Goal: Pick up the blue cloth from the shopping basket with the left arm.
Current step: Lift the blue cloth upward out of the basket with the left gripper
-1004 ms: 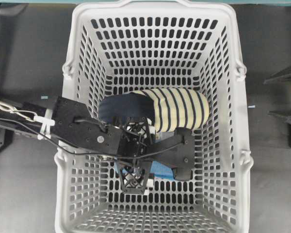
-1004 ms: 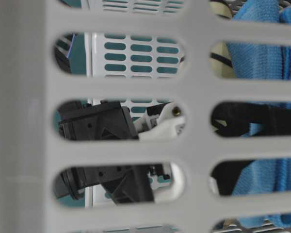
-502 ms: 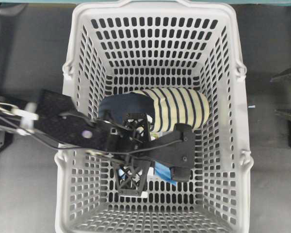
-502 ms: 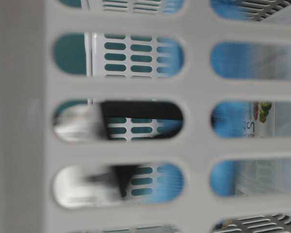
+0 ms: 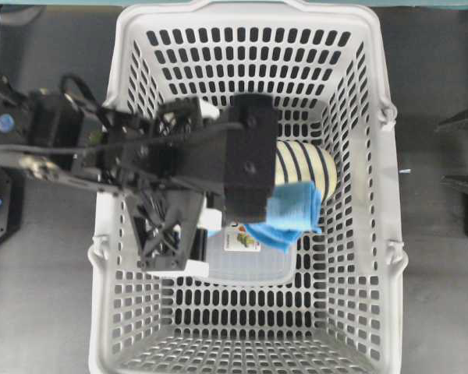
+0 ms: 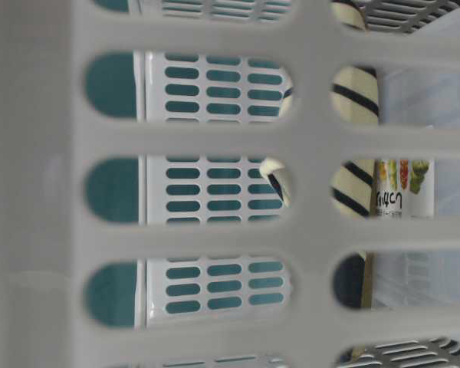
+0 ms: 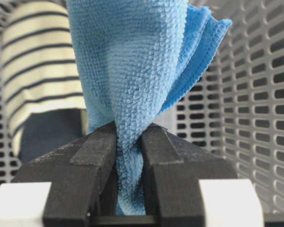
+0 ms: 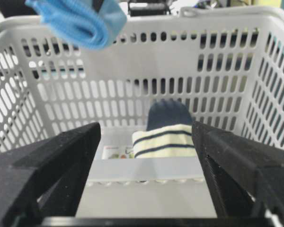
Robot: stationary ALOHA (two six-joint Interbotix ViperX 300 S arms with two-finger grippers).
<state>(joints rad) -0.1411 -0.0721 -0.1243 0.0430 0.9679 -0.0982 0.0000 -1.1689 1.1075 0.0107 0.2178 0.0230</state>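
Clearly, the grasp: the left arm's jaws are clenched on the blue cloth, a bunched neck of it pinched between the two black fingers.
Cloth position: it hangs free above the shopping basket, touching nothing below; in the right wrist view it shows high, about level with the basket's rim.
Key relation: the cloth trails straight away from the left jaws, its long axis in line with the fingers, so any further lift carries it along.
Beneath it: the striped slipper and a clear lidded container lie on the basket floor, well apart from the cloth.
Right arm: its jaws are released, spread wide, outside the basket and facing its wall.
Nearer arm: the left, which already holds the cloth.
Judged progress: the pick looks essentially done.
Risk: the pinch is on a narrow gather; a jerk might let it slip.
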